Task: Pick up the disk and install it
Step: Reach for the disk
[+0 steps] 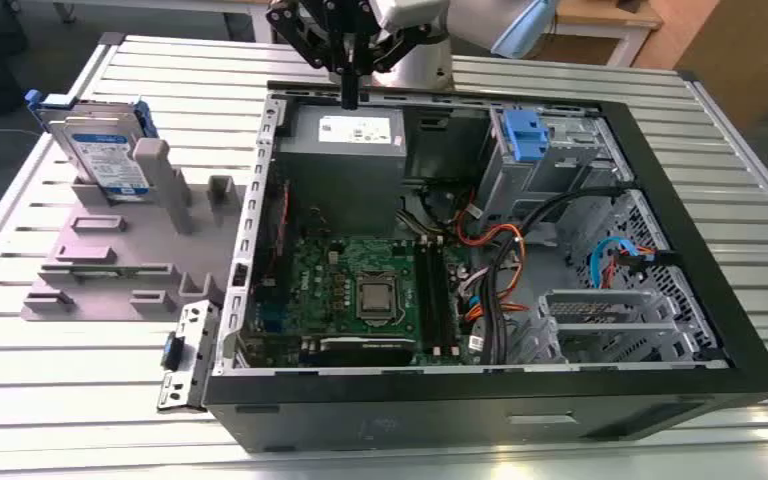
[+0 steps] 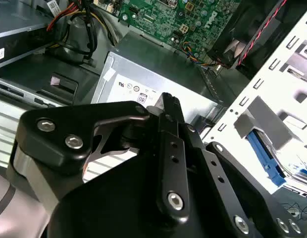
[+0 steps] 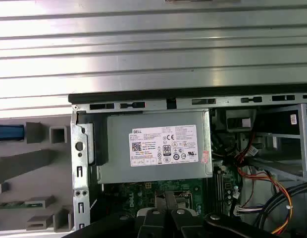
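Observation:
The disk [image 1: 101,150], a silver drive with a white-and-blue label in a blue frame, stands on edge in a grey holder [image 1: 104,270] on the exterior view's left, outside the computer case. My gripper [image 1: 351,98] hangs over the case's far wall, just above the grey power-supply box [image 1: 351,130], well to the right of the disk. Its black fingers are pressed together with nothing between them. In both wrist views the gripper [image 3: 166,206] [image 2: 168,101] points at the power-supply box [image 3: 153,146]. A blue strip of the disk's frame [image 3: 9,133] shows beside the case.
The open computer case [image 1: 491,385] lies on a slatted metal table [image 1: 704,130]. Inside are a green motherboard [image 1: 357,290], bundled cables [image 1: 491,250] and a drive bay with a blue latch [image 1: 523,135] at the far right corner. The grey holder has several upright posts.

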`<state>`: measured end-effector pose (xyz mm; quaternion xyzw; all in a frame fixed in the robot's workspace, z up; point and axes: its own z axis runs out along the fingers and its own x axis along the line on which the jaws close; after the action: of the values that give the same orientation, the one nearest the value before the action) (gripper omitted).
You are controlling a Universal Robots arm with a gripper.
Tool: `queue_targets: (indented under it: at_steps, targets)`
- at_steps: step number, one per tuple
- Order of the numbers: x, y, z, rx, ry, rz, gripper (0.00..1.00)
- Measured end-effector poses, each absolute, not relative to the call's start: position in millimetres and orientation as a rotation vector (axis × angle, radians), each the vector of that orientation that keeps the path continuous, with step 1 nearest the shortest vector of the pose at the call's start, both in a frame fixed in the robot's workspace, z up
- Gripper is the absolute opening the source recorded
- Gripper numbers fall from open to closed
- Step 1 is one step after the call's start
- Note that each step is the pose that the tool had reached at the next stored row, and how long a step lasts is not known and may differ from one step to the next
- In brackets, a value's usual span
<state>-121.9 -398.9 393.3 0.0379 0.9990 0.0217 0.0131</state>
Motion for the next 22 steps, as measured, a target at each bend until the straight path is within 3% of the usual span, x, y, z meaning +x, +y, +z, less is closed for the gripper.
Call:
queue_targets:
  at_steps: [22]
  targets:
    - [-127.6, -399.0, 393.3, 0.118, 3.112, 0.068, 0.11]
